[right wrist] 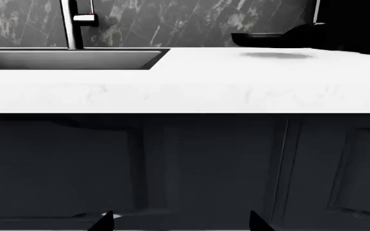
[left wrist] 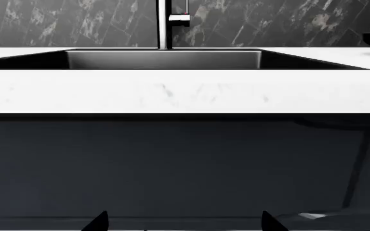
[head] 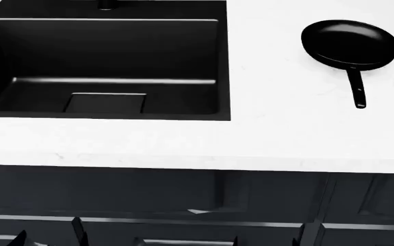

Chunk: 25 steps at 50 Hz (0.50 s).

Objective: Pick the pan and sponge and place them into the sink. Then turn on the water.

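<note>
The black pan [head: 350,43] lies on the white counter to the right of the sink, its thin handle [head: 356,88] pointing toward the front edge. Its rim also shows in the right wrist view [right wrist: 262,38]. The deep black sink [head: 108,66] with a flat drain plate [head: 105,102] is at the left, and also shows in the left wrist view [left wrist: 165,58]. The sponge is out of view. My left gripper [left wrist: 183,224] and right gripper [right wrist: 181,224] are both open and empty, low in front of the cabinet doors, below counter height.
A chrome faucet [left wrist: 164,24] stands behind the sink against the dark marble backsplash. The white counter [head: 266,138] has a front edge above dark cabinet doors [head: 183,205]. A dark object [right wrist: 349,24] stands at the far right of the counter.
</note>
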Tool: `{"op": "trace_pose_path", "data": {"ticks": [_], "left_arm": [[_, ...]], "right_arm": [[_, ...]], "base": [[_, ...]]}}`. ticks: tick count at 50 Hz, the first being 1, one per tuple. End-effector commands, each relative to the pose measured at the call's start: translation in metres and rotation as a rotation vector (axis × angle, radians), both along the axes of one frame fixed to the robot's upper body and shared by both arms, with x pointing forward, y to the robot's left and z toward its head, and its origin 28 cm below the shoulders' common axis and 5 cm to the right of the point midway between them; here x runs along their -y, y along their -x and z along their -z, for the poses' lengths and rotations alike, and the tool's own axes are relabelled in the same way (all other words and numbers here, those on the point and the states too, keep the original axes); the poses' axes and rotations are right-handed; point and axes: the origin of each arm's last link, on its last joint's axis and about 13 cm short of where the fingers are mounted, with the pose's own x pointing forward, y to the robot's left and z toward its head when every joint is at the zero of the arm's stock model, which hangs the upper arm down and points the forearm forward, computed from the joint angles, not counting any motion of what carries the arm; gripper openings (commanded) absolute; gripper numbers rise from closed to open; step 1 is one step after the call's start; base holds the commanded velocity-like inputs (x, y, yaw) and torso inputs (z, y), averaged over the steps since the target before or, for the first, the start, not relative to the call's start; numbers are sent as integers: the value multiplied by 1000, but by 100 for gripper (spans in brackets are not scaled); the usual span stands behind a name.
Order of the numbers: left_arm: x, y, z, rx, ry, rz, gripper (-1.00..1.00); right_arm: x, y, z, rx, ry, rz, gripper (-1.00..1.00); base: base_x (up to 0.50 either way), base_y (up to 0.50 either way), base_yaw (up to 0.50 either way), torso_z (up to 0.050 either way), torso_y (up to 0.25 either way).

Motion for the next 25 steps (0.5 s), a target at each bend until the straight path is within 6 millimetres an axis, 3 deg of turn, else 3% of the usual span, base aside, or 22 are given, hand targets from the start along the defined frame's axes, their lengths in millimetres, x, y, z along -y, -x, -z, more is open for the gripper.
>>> {"op": "trace_pose_path", "data": {"ticks": [1, 25], "left_arm": [[-1, 1, 0, 4, 3, 2, 100], [3, -2, 3, -22, -57, 1, 100]], "right_arm": [[-1, 0, 0, 7, -5, -6, 100], [-1, 1, -2, 13, 19, -7, 100]], "base": [[0, 0, 0, 0, 0], [0, 0, 0, 0, 0]]}}
